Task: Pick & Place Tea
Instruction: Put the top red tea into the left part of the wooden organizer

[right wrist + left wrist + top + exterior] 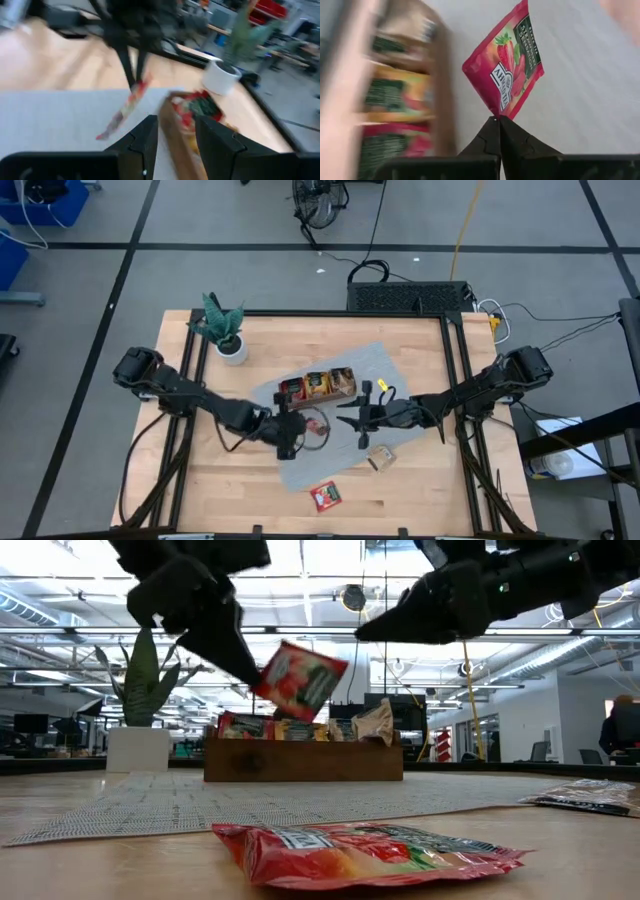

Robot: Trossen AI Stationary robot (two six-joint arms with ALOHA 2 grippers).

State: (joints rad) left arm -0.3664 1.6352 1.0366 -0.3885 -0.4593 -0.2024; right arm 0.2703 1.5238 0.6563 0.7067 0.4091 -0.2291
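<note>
So nearest the low camera, one red sachet (pixel 365 852) lies flat on the bare wood, with a pale one (pixel 588 797) off to the side. Further back, my left gripper (pixel 498 119) is pinched tight on the corner of a red strawberry sachet (pixel 507 67), which hangs tilted above the grey mat (pixel 385 375), just beside the wooden tray (pixel 303 761). My right gripper (pixel 176 131) hovers near it, fingers spread, holding nothing. Behind that, the tray holds more sachets (pixel 317 385), probably red and orange, blurry though. Potted plant (pixel 225 328) sits at the far corner.
</note>
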